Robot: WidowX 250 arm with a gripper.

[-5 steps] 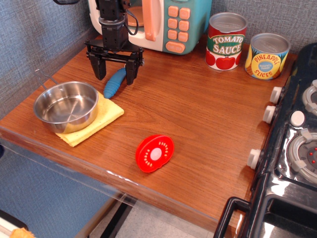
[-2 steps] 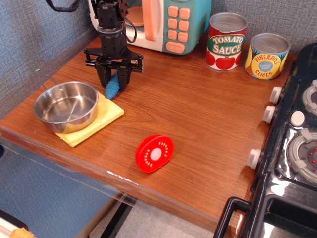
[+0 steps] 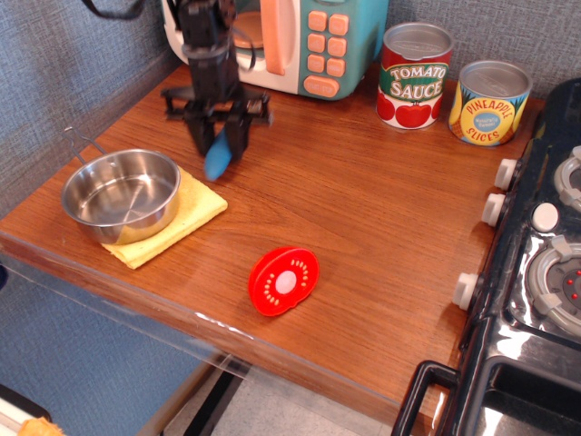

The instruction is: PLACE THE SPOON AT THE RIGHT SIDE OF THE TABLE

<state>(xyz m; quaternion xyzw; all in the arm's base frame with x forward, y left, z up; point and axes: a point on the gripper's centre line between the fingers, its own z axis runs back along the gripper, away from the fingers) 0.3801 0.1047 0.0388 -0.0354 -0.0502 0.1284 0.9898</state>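
At the 6 o'clock edge of the view, the rounded, glossy front rim of the brown wood-grain table (image 3: 363,236) is catching the light. Just beyond it, near the middle, a flat red plastic tomato slice (image 3: 284,280) with a pale centre is lying on the wood. At 9 o'clock from that slice, a round stainless steel bowl (image 3: 121,193) with a thin wire handle is sitting on a folded yellow cloth (image 3: 172,222), near the table's left front corner. At 3 o'clock, the black stove (image 3: 536,291) with white knobs is butting against the table's right end.

Farther back, at about 11 o'clock from the tomato slice, the black robot gripper (image 3: 216,141) is pointing straight down with its fingers drawn close together, clamping the small spoon (image 3: 217,160) with the ribbed blue plastic handle. The handle is hanging below the fingers at a tilt, just beside the far corner of the yellow cloth; the spoon's silver head is hidden by the fingers. Whether the handle tip is touching the wood cannot be told.

At the rear, a teal-and-cream toy microwave (image 3: 300,41) with peach buttons is standing at 12 o'clock, and a red tomato sauce can (image 3: 414,75) and a yellow pineapple slices can (image 3: 489,102) are standing side by side at 1 o'clock.
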